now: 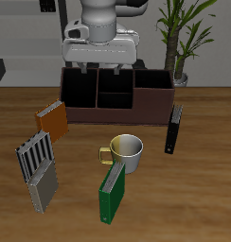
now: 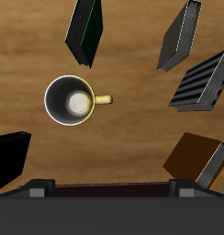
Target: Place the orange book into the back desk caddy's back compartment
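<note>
The orange book (image 1: 51, 115) stands upright on the table just off one end of the back desk caddy (image 1: 153, 100), a long dark brown box with open cells. In the wrist view the orange book (image 2: 196, 158) shows its pale page edges. My gripper (image 1: 97, 66) hangs above the caddy, higher than its rim. It is open and empty, well apart from the book. The wrist view shows the gripper (image 2: 109, 191) with its fingertips (image 2: 36, 191) spread wide.
A white mug (image 1: 127, 151) with a yellow handle stands mid-table. A green book (image 1: 112, 194) is near the front edge, and a black book (image 1: 173, 129) is beside the caddy's other end. A black-and-white striped book (image 1: 35, 157) and a grey book (image 1: 44, 189) stand in front of the orange book. A potted plant (image 1: 179, 38) is behind.
</note>
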You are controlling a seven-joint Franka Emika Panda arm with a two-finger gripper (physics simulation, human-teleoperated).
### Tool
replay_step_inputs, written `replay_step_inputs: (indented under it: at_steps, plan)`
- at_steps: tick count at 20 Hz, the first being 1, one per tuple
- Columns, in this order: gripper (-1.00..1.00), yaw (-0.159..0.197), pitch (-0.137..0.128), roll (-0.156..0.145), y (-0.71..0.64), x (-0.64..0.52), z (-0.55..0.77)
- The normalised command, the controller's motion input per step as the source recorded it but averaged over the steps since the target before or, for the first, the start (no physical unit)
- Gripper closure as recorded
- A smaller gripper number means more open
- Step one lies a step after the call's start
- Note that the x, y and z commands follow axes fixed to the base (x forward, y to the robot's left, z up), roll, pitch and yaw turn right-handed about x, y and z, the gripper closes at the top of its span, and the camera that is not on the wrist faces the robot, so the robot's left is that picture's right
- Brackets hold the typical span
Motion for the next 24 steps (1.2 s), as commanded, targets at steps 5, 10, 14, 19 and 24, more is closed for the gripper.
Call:
replay_step_inputs:
  at_steps: [5, 10, 14, 19, 24]
  plan:
    - [-1.00, -0.037, -0.021, 0.031, -0.51, -0.03, -0.06]
    - [-1.00, -0.065, -0.008, -0.046, -0.70, 0.02, -0.19]
    - [-1.00, -0.025, 0.005, -0.025, -0.39, -0.01, -0.24]
    - [-1.00, -0.028, -0.013, -0.014, -0.48, -0.06, -0.28]
    - [-1.00, -0.063, -0.015, -0.020, -0.36, -0.07, -0.27]
